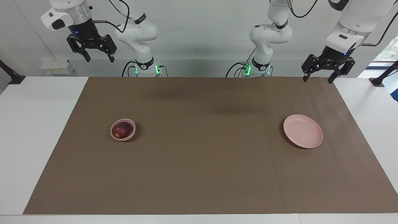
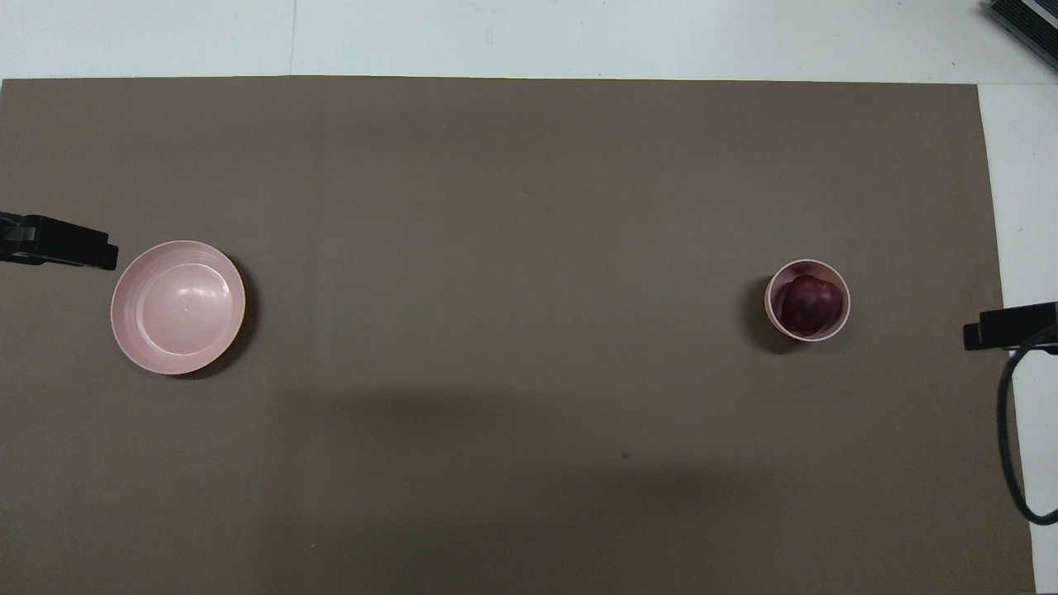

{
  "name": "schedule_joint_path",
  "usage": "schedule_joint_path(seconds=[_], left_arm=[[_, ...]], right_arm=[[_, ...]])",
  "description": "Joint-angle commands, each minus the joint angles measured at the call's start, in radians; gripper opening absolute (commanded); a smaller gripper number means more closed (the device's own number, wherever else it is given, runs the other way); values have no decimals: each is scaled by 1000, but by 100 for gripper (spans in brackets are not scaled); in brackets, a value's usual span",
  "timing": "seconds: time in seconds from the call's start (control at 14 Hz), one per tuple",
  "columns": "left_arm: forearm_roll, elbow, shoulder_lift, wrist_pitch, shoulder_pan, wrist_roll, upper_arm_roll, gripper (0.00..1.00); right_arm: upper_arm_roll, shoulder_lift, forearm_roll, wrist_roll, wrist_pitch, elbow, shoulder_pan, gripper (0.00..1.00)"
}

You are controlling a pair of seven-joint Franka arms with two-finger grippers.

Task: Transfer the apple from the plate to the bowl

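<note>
White table [image 1: 37,130] — brown mat [image 1: 205,161] carrying bowl [image 1: 131,135], plate [image 1: 303,135].

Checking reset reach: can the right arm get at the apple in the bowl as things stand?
Probably yes. The apple sits uncovered in the bowl toward the right arm's end; the right gripper hangs raised and open, nothing between.

Wide bare mat [image 1: 205,149] separates bowl [image 1: 123,129] (apple [image 1: 121,129] fills it) from plate [image 1: 303,131].

This is a robotics lab: two white arm bases [image 1: 146,67] with green status lights stand at the top of the frame against a bare grey wall, cables trailing, behind a white table [image 1: 37,130] covered by a brown mat [image 1: 205,161].
</note>
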Motion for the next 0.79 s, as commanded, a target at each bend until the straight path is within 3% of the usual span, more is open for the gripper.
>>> schedule_joint_path(seconds=[0.0,0.29,0.71], left_arm=[[19,4,-4,-18,2,-5,-1,100],[19,4,-4,-24,2,-8,-2,100],[30,4,-39,-160,14,2,-3,100]], right_arm=[[4,-8,-24,-26,29,-26,-23,100],[4,-8,-9,-26,29,-23,-23,100],[4,-8,-9,-26,29,-23,-22,100]])
